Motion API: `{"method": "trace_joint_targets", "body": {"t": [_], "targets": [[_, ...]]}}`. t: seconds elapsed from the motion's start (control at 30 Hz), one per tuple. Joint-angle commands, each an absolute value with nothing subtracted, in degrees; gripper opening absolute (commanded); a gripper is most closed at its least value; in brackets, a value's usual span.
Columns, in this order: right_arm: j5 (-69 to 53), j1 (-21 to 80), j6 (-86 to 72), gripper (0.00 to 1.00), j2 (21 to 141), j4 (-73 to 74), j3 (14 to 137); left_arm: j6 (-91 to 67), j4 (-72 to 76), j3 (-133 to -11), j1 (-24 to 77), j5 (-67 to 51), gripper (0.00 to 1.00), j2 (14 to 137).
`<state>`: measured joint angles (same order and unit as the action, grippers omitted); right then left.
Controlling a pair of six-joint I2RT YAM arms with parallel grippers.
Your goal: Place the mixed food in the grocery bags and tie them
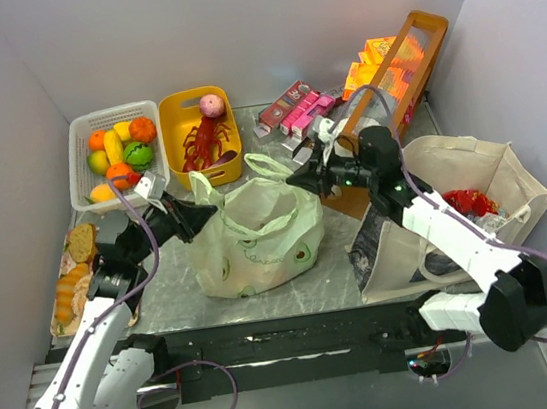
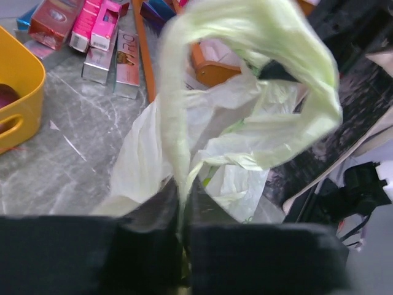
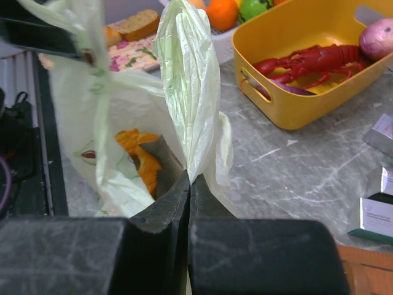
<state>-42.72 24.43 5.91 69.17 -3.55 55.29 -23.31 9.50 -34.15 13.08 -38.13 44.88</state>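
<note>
The pale green plastic bag (image 1: 257,232) stands at the table's middle between both arms. My left gripper (image 1: 194,215) is shut on its left loop handle (image 2: 258,37), the plastic pinched between the jaws of that gripper (image 2: 182,184). My right gripper (image 1: 300,179) is shut on the right handle (image 3: 190,74), which rises twisted from its jaws (image 3: 190,177). An orange-brown food item (image 3: 138,157) shows through the bag's open mouth. The beige canvas tote (image 1: 455,201) lies at right with a shiny red packet (image 1: 470,202) inside. Bread pieces (image 1: 71,276) lie at far left.
A white basket (image 1: 80,164) of toy fruit and a yellow basket (image 1: 217,176) holding a red lobster (image 1: 203,143) stand at the back. Pink and maroon boxes (image 1: 297,111) lie beside a tilted wooden crate (image 1: 425,53) close behind the right gripper.
</note>
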Motion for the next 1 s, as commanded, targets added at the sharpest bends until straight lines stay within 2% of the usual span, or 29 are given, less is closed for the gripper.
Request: {"method": "trace_joint_targets", "body": {"t": [0.0, 0.23, 0.3, 0.57, 0.97], "targets": [[-47.6, 24.1, 2.9, 0.0, 62.6, -12.8, 51.6, -29.1, 17.4, -33.4, 13.0, -37.6, 0.03, 46.1], [-56.3, 25.4, 3.8, 0.0, 61.4, -18.7, 48.0, -32.1, 15.6, -36.7, 13.0, -34.7, 0.02, 52.8], [-57.4, 26.3, 5.9, 0.0, 62.4, -17.8, 48.6, -32.3, 16.0, -38.6, 13.0, -37.4, 0.02, 55.4], [-56.2, 34.4, 15.6, 0.0, 66.1, -7.8, 54.1, -30.8, 16.1, -43.2, 13.9, -41.3, 0.02, 62.3], [-53.7, 36.7, 19.3, 0.0, 78.8, 8.6, 68.2, -21.3, 6.9, -46.9, 20.5, -44.9, 0.02, 67.0]]}}
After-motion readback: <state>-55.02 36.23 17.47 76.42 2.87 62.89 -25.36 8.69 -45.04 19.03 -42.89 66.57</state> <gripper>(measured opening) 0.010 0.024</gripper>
